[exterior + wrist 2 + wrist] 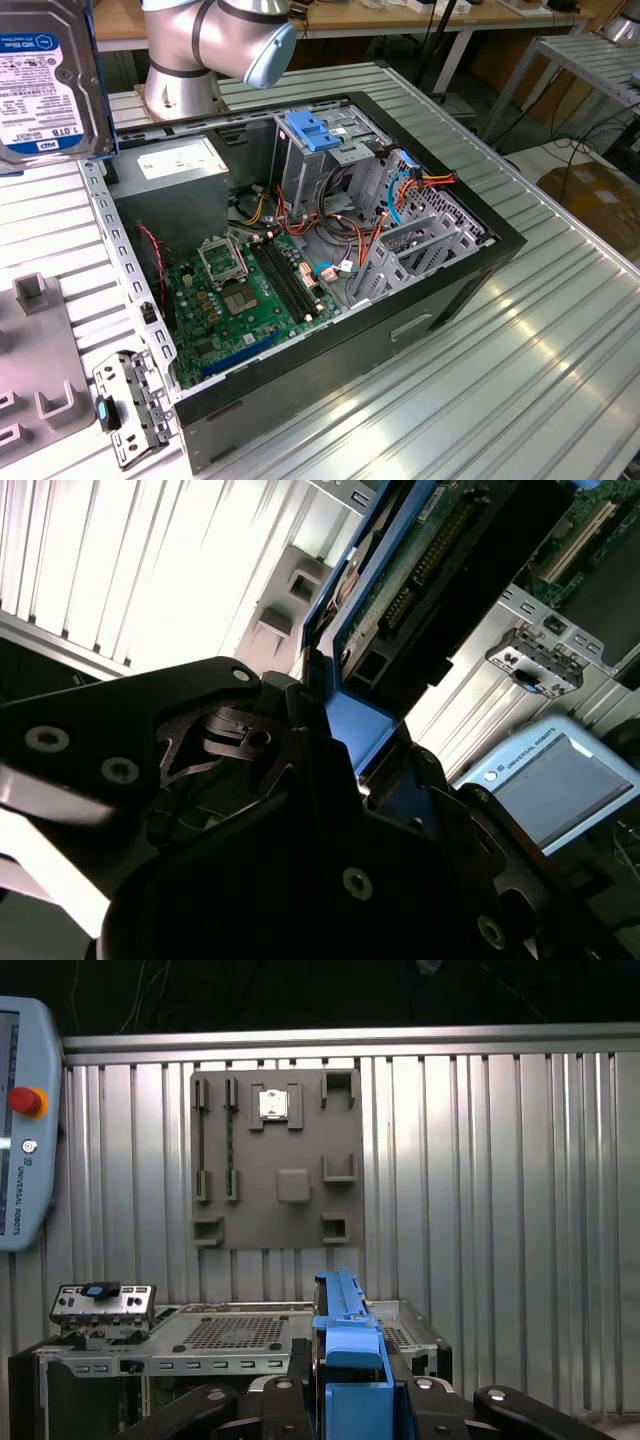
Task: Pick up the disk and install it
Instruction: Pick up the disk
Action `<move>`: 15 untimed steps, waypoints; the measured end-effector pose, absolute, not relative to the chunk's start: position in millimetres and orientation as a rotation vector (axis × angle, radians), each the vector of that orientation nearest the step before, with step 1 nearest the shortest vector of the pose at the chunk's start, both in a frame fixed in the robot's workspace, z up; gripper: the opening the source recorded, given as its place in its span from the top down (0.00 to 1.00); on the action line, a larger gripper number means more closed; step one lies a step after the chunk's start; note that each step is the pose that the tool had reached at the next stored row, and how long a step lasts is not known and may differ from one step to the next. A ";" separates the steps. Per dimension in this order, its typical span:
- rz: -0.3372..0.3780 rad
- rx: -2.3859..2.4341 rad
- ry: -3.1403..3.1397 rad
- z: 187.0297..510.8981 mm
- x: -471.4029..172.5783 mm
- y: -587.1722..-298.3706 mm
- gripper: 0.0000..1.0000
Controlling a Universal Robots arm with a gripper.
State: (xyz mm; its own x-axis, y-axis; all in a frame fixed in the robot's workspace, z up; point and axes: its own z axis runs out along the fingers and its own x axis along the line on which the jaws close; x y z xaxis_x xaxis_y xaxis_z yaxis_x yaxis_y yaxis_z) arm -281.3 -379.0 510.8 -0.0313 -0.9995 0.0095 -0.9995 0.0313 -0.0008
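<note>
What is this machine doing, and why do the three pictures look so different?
It is a robot arm working on an open computer that lies on a ribbed metal table. The exterior view comes from a camera standing off to the side. The two wrist views come from cameras riding on the arm, so they look along its pincer. The pincer is shut on a disk, a flat metal box in a blue frame. In the exterior view the disk is held up off the table, at the exterior view's left. Inside the computer you can see a green circuit board and a grey cage topped by a blue latch. Beside the computer lies a grey tray with slots.
</note>
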 end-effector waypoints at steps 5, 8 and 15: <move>0.011 2.182 -2.251 510.8 -266.2 -379.2 0.63; 0.011 2.182 -2.251 510.9 -259.0 -379.3 0.63; 0.010 2.181 -2.251 510.9 -241.3 -379.8 0.63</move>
State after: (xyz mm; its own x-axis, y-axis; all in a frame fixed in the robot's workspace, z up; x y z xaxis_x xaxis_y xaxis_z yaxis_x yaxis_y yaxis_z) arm -241.3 -379.8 510.9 -0.0313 -0.9995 0.0096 -0.9995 0.0313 0.0004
